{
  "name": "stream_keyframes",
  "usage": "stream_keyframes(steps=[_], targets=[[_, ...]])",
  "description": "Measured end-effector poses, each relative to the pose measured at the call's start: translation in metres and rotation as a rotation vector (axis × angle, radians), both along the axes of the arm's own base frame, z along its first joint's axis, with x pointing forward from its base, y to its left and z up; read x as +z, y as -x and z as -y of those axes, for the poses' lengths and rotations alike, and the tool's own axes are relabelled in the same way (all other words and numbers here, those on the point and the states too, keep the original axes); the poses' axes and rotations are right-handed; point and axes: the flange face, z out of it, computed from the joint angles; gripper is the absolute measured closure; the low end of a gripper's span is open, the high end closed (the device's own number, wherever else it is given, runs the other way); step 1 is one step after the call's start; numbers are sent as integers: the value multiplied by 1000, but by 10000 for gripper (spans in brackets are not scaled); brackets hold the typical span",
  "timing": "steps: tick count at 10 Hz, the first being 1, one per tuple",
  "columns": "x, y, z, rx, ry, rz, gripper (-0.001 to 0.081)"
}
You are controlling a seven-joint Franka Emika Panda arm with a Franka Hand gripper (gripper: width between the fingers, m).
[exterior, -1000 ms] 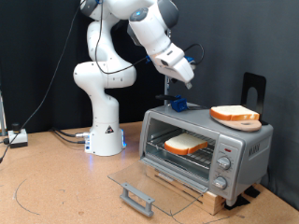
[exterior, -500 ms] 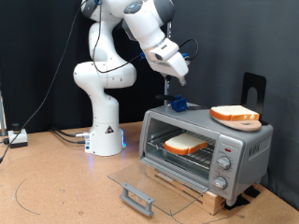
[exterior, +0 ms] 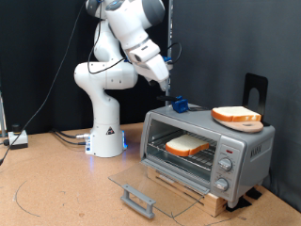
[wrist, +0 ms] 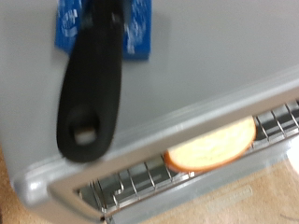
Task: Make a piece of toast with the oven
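The silver-grey oven point(exterior: 246, 149) stands at the exterior view's right with its glass door point(exterior: 141, 179) folded down flat and open. The piece of toast point(exterior: 188, 145) lies on the wire rack inside. It also shows in the wrist view point(wrist: 211, 147), pale with an orange crust, on the rack point(wrist: 140, 175). My gripper point(exterior: 164, 85) hangs in the air above and just left of the oven's top left corner, with nothing visibly held. Its fingers do not show in the wrist view.
A second orange-crusted slice on a round tan board point(exterior: 236, 116) sits on the oven's top. A blue item with a black handle point(exterior: 178, 105) stands on the top's left end and shows in the wrist view's upper left. The door's grey bar handle point(exterior: 136, 200) juts out over the table.
My gripper has swung towards the exterior view's left. The toast, door and board have not moved.
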Motion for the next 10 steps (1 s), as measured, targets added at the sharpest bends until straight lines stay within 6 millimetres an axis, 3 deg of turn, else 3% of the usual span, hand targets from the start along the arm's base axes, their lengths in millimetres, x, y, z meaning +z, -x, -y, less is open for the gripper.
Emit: stream_keyframes(steps=[6,7,10], targets=[[-16,-14,78,-38,-18,-30,-3],[-16,-14,77,-35,-16,-30,-3],[-13,-19,70,-348,-165,-173,-3]])
